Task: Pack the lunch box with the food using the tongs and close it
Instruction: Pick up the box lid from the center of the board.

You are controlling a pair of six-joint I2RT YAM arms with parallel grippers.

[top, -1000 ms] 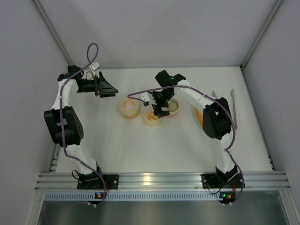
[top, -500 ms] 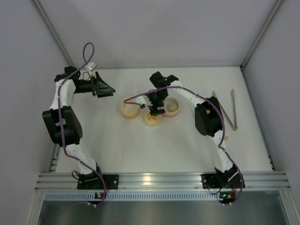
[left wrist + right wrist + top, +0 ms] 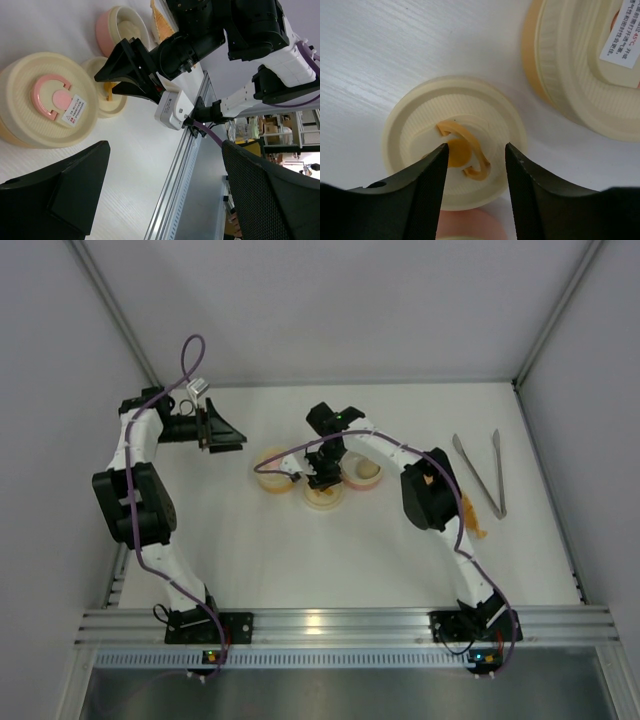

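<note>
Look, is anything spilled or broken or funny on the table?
Nothing looks spilled or broken. The lidded container, the loose lid and the pink bowl sit level, close together. The tongs lie flat at the right, untouched. The right gripper straddles the loose lid's orange handle.

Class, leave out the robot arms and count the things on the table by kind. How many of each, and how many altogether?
Cream round container with lid: 1
Loose cream lid: 1
Pink bowl: 1
Cream ball, in that bowl: 1
Metal tongs: 1
Orange tray, partly behind the right arm: 1
Total: 6
</note>
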